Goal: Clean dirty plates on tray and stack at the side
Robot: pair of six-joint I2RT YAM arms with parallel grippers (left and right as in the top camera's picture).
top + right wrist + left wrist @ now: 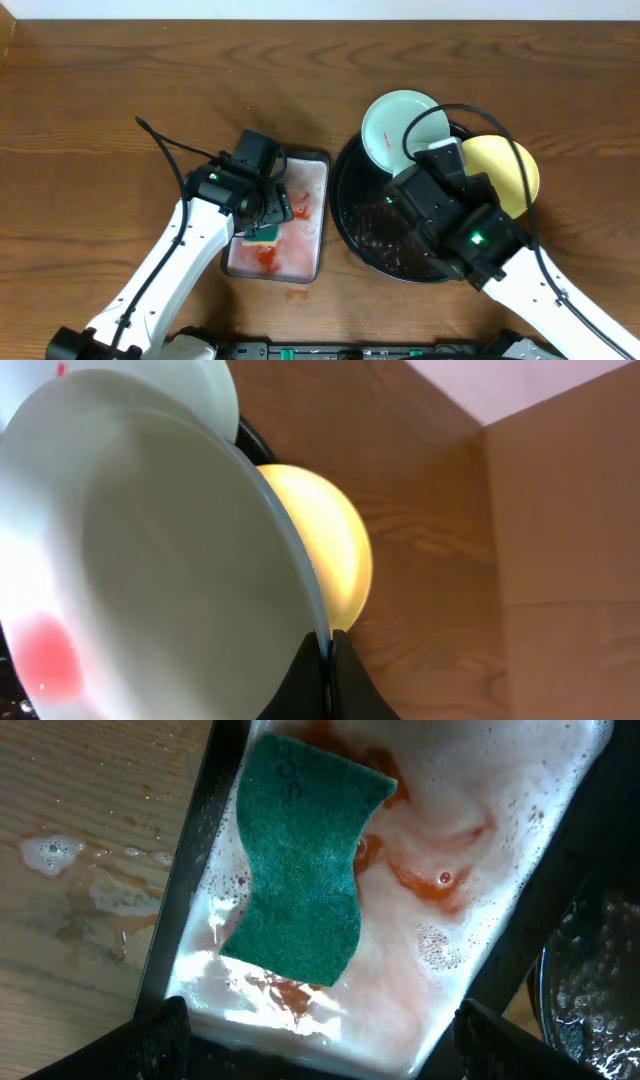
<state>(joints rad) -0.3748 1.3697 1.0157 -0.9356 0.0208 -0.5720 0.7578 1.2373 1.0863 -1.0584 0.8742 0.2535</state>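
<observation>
We see left gripper (322,1045) jaws wide apart, off teal sponge (300,860), which lies just ahead between them in pan (190,870) of pinkish suds. Sponge embossing too faint to read. Right gripper (327,678) jaws clamped on rim of pale plate (150,560), red-smeared, tilted over tray (350,225). Yellow plate (325,535) just beyond jaws.

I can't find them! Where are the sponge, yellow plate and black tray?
sponge (300,860), left wrist view, its middle.
yellow plate (325,550), right wrist view, visible part.
black tray (341,210), overhead view, left edge.
</observation>
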